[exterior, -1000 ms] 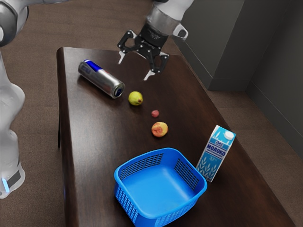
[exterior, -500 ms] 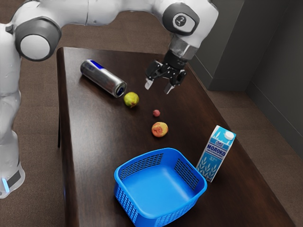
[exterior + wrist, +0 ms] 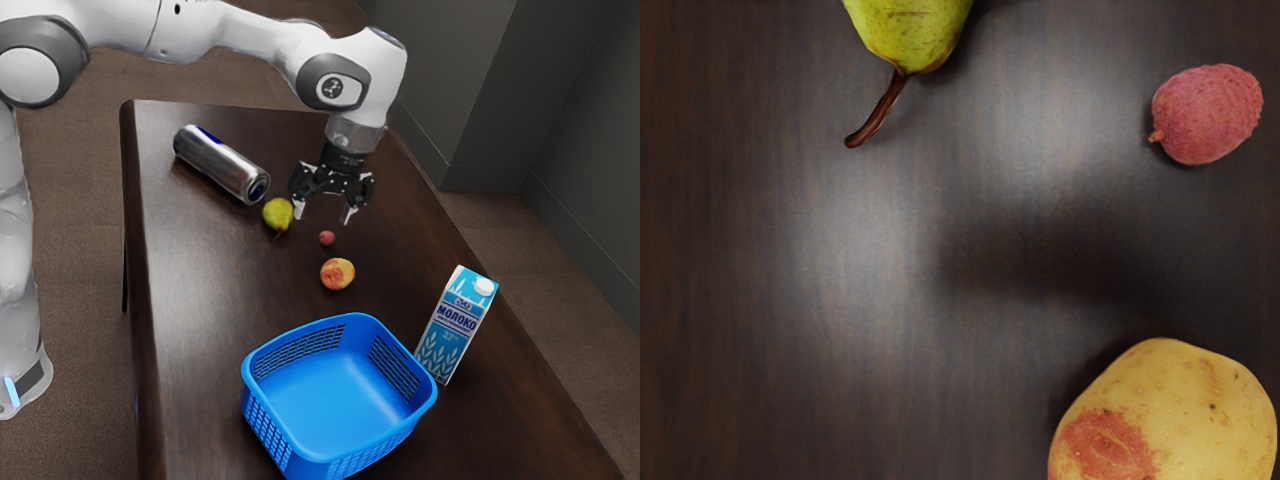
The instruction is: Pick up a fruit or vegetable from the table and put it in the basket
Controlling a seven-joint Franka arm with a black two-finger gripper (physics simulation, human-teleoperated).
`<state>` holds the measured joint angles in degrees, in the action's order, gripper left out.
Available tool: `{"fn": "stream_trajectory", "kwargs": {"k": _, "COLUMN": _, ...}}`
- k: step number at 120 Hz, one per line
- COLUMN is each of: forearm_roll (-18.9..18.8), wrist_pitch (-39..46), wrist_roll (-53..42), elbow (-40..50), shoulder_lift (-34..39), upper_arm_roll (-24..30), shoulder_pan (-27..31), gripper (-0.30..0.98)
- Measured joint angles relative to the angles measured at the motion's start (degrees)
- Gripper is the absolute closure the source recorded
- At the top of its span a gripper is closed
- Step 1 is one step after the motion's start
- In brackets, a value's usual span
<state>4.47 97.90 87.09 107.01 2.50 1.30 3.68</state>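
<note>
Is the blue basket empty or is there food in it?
Empty: the blue basket shows only its bare blue floor inside.

The exterior view looks down at a slant from above and well back, taking in the table (image 3: 210,290), the arm (image 3: 215,28) entering at upper left and the basket (image 3: 254,376) at lower centre. The wrist view looks down on the wood from close in, sharing the pear (image 3: 277,213), lychee (image 3: 327,238) and yellow-and-red piece (image 3: 338,274) near the exterior frame's centre
</note>
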Motion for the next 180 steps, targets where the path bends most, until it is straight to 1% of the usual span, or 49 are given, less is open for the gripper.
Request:
{"fn": "stream_trajectory", "kwargs": {"k": 9, "forearm_roll": 0.08, "wrist_pitch": 2.82, "wrist_roll": -2.07, "elbow": 2.08, "shoulder_lift": 0.79, "upper_arm_roll": 0.34, "shoulder_pan": -0.47, "gripper": 0.0}}
{"fn": "stream_trajectory", "kwargs": {"k": 26, "forearm_roll": 0.15, "wrist_pitch": 6.06, "wrist_roll": -8.07, "elbow": 3.14, "shoulder_lift": 0.61, "upper_arm_roll": 0.53, "shoulder_pan": -5.29, "gripper": 0.0}}
{"fn": "stream_trajectory", "kwargs": {"k": 37, "forearm_roll": 0.17, "wrist_pitch": 7.55, "wrist_roll": -11.5, "elbow": 3.74, "shoulder_lift": 0.49, "upper_arm_roll": 0.54, "shoulder_pan": -6.56, "gripper": 0.0}}
{"fn": "stream_trajectory", "kwargs": {"k": 70, "forearm_roll": 0.25, "wrist_pitch": 10.81, "wrist_roll": -19.69, "elbow": 6.58, "shoulder_lift": 0.15, "upper_arm_roll": 0.55, "shoulder_pan": -1.68, "gripper": 0.0}}
{"fn": "stream_trajectory", "kwargs": {"k": 118, "forearm_roll": 0.75, "wrist_pitch": 13.93, "wrist_roll": -26.56, "elbow": 6.57, "shoulder_lift": -3.35, "upper_arm_roll": 0.49, "shoulder_pan": -2.66, "gripper": 0.0}}
{"fn": "stream_trajectory", "kwargs": {"k": 180, "forearm_roll": 1.76, "wrist_pitch": 15.87, "wrist_roll": -30.64, "elbow": 6.57, "shoulder_lift": -6.04, "upper_arm_roll": 0.46, "shoulder_pan": -1.78, "gripper": 0.0}}
